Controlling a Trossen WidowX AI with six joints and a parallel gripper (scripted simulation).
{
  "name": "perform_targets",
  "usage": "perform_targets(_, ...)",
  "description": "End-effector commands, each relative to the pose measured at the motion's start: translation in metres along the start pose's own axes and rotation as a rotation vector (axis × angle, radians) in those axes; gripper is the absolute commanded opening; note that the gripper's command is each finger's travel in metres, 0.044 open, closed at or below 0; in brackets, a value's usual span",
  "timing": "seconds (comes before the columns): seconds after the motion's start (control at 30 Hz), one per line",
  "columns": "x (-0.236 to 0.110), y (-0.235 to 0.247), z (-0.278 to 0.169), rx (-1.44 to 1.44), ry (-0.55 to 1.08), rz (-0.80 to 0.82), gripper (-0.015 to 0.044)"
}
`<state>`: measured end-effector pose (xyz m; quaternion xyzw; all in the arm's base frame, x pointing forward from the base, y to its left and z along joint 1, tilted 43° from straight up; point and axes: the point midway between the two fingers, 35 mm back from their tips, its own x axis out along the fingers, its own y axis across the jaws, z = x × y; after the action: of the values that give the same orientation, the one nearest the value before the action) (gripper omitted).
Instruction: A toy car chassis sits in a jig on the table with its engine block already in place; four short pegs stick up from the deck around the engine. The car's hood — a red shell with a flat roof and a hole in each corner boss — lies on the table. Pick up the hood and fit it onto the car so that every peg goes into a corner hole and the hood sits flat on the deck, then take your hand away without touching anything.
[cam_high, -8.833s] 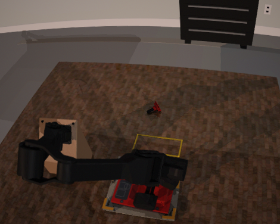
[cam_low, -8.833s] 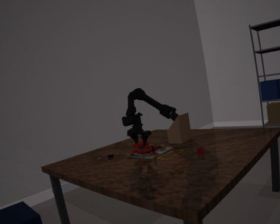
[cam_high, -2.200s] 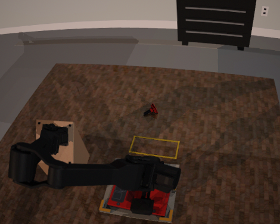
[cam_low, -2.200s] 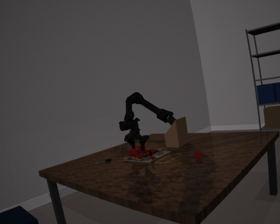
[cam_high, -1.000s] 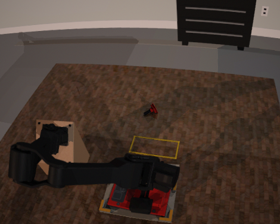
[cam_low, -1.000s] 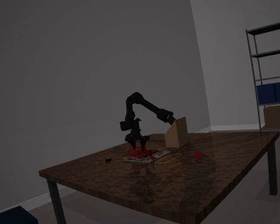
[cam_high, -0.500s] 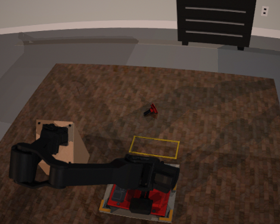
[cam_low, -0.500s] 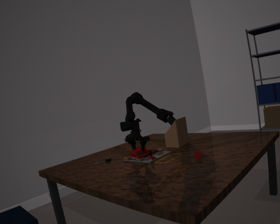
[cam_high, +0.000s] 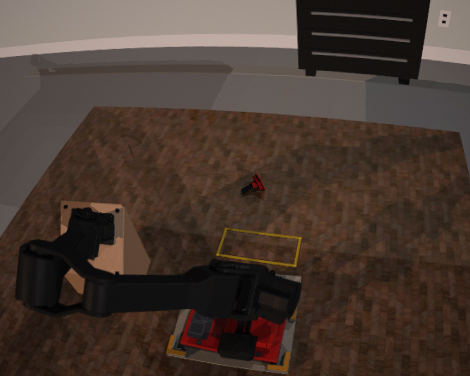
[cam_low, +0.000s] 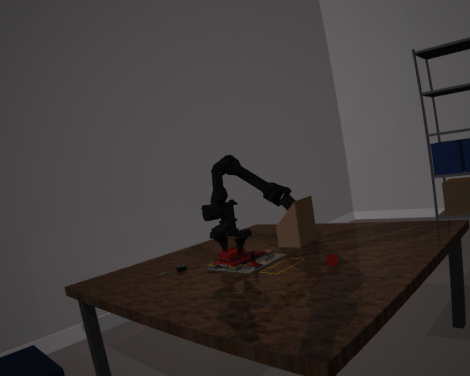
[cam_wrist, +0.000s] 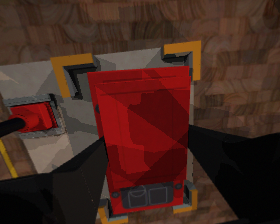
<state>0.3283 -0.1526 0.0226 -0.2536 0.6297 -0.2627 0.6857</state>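
The red hood (cam_wrist: 142, 120) (cam_high: 262, 332) (cam_low: 231, 255) is between my fingers, over the car chassis in the grey jig (cam_wrist: 125, 57) (cam_high: 280, 362) (cam_low: 267, 260) with orange corner brackets. My gripper (cam_wrist: 144, 133) (cam_low: 232, 245) is shut on the hood, one black finger on each long side. The hood lies square between the jig's corners. A dark grey panel shows at the hood's near end. Some pegs show past the hood's near end. I cannot tell whether the hood rests on the deck. In the top view the wrist covers the fingers.
A yellow rectangle outline (cam_high: 260, 233) (cam_low: 285, 272) is marked just beyond the jig. A small red and black part (cam_high: 256, 185) (cam_low: 331, 260) lies farther out. The arm's brown wedge base (cam_high: 132, 245) (cam_low: 297, 225) stands to the side. A small black item (cam_low: 181, 268) lies near the table edge.
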Motion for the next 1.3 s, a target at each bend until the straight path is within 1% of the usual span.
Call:
perform_targets(0.0, 0.0072, -0.0014, -0.0016, 0.004, 0.009, 0.0, 0.0)
perform_targets(0.67, 0.0102, -0.0013, 0.0, 0.006, 0.003, -0.002, 0.0)
perform_targets(1.2, 0.0106, -0.0013, 0.0001, 0.006, 0.003, -0.002, 0.042)
perform_targets(1.23, 0.0106, -0.0013, 0.0001, 0.006, 0.003, -0.002, 0.044)
perform_targets(1.27, 0.0106, -0.0013, 0.0001, 0.006, 0.003, -0.002, 0.044)
